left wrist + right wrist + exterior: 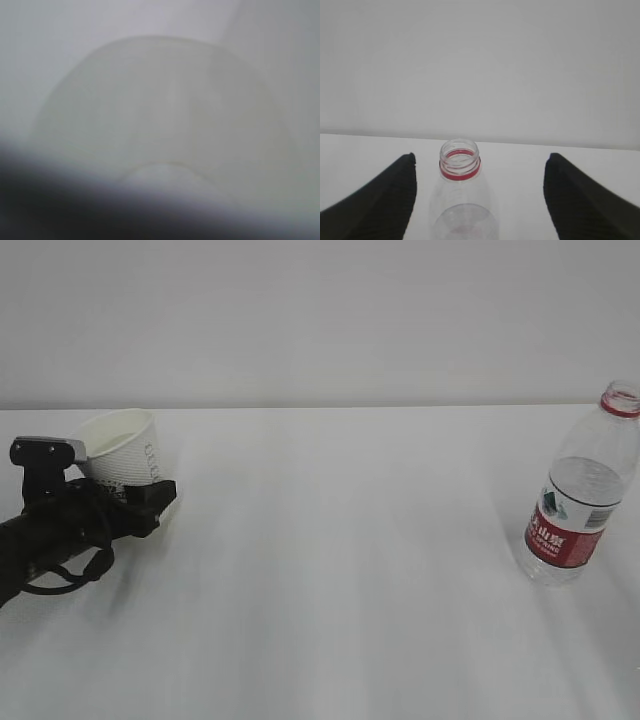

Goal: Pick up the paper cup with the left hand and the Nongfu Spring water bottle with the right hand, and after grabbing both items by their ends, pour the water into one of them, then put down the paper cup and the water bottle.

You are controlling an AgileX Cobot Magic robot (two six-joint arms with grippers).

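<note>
White paper cup [122, 448]; clear, red-labelled bottle [581, 502].

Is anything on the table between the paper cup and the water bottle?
Nothing: the exterior view shows bare white table between the paper cup and the water bottle.

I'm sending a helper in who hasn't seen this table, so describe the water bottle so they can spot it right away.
On the white table, look to the far right edge of the exterior view: the water bottle stands upright there with no cap. It is clear ribbed plastic with a red neck ring and red label, taller than the white paper cup far to the left.
</note>
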